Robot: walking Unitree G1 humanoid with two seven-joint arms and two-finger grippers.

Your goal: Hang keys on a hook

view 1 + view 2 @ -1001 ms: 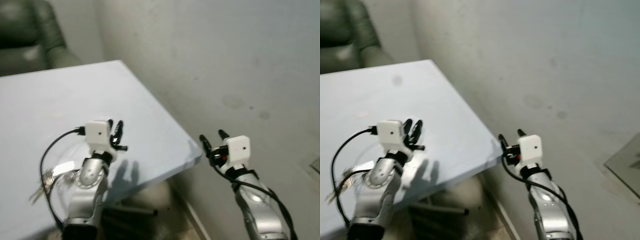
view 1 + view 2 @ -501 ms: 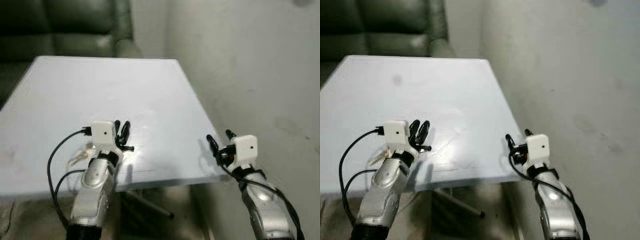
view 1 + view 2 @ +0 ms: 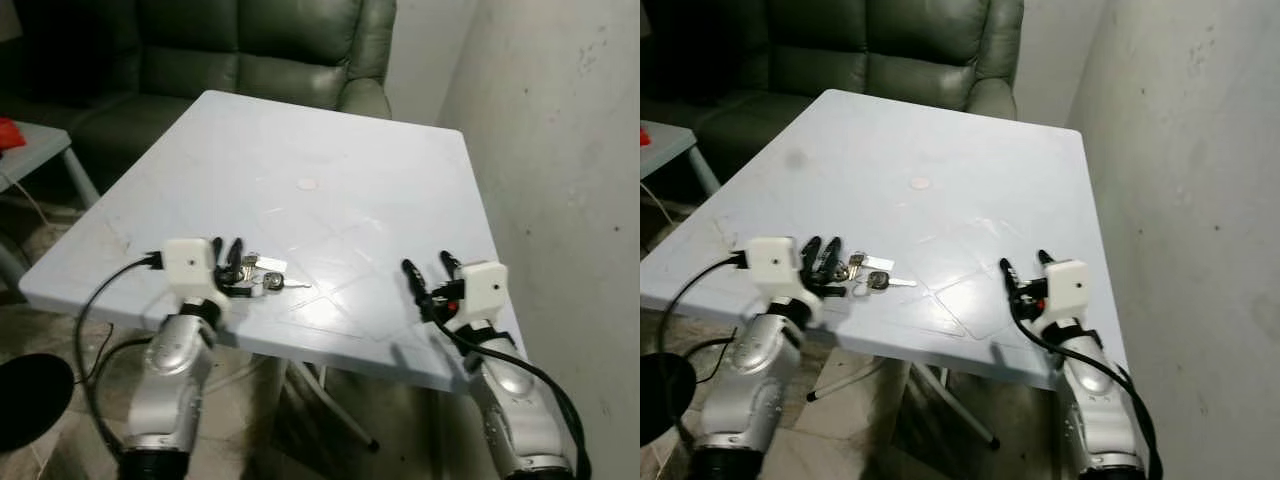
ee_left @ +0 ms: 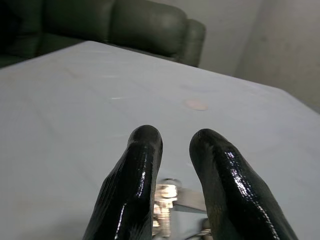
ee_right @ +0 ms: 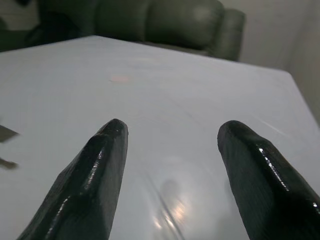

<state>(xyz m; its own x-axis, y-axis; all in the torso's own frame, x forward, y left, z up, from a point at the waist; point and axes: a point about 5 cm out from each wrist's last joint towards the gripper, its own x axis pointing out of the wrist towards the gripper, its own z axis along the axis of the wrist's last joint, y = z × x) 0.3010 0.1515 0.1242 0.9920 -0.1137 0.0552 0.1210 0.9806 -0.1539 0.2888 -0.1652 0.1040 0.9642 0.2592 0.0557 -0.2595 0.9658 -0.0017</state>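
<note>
The left gripper (image 3: 229,262) has its jaws slightly parted just before the keys (image 3: 262,276) on the tabletop (image 3: 330,160); close squarely on the ring, while the right gripper (image 3: 430,277) waits with jaws released.

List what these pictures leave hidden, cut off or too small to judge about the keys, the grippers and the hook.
1. The keys: the left gripper covers part of the bunch in the eye views; their number is too small to count.
2. In the left wrist view, the picture's edge and the fingers cut off the keys.
3. Whether the left gripper touches the keys: it does not.
4. The hook: I see none on the wall, so its place is unknown.
5. The right gripper is open over the table.
</note>
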